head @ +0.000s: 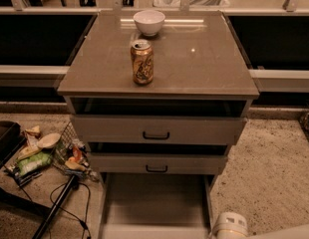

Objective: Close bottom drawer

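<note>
— Fingers apart or together?

— Cannot tell. The gripper is out of the camera view, past the lower right corner. Only a white, rounded arm segment [229, 226] shows there, with a pale stretch of the arm running off to the right edge.

— And the bottom drawer?

— The bottom drawer [154, 203] is pulled far out toward the camera, its wide shallow tray open to view. Its front end runs to the lower edge of the frame. The white arm segment is just beside the drawer's right front corner; whether they touch, I cannot tell.

— What's above it?

— The middle drawer [194, 163] with a small black bar handle, then the top drawer [194, 129] with a like handle. Both stand a little way out, each with a dark gap above its front.

— On top of the cabinet?

— On the grey-beige surface [204, 59], a gold-brown drink can [142, 62] stands upright left of centre. A white bowl [149, 22] sits behind it near the back edge, well apart from the can.

— The floor?

— A speckled floor [274, 158]. Left of the cabinet, a wire basket [70, 151] lies beside scattered wrappers, and a black cable [70, 208] loops nearby.
</note>
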Tool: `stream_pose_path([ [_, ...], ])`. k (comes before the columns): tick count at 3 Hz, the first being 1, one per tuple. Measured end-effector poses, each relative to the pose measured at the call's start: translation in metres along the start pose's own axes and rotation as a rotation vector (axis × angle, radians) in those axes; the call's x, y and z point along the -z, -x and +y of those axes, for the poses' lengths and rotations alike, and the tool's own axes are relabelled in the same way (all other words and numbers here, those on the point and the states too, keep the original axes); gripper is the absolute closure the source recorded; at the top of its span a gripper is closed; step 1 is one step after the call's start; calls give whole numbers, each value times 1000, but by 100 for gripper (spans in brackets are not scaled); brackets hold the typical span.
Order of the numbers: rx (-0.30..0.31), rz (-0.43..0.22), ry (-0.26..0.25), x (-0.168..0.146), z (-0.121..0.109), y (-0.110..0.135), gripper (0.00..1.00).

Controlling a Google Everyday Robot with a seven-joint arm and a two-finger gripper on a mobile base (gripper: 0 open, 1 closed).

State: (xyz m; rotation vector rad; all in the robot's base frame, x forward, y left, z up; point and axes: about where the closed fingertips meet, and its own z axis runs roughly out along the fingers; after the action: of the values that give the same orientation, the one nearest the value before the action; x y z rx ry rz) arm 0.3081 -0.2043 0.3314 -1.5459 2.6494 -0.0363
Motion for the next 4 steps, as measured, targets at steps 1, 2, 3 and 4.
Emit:
stream_pose_path([
  [1, -36, -30, 29, -56, 24, -12, 87],
  [2, -35, -89, 54, -113, 47, -16, 100],
  [3, -20, -150, 106, -168, 73, -5, 100],
  [4, -12, -175, 129, -191, 80, 5, 100],
])
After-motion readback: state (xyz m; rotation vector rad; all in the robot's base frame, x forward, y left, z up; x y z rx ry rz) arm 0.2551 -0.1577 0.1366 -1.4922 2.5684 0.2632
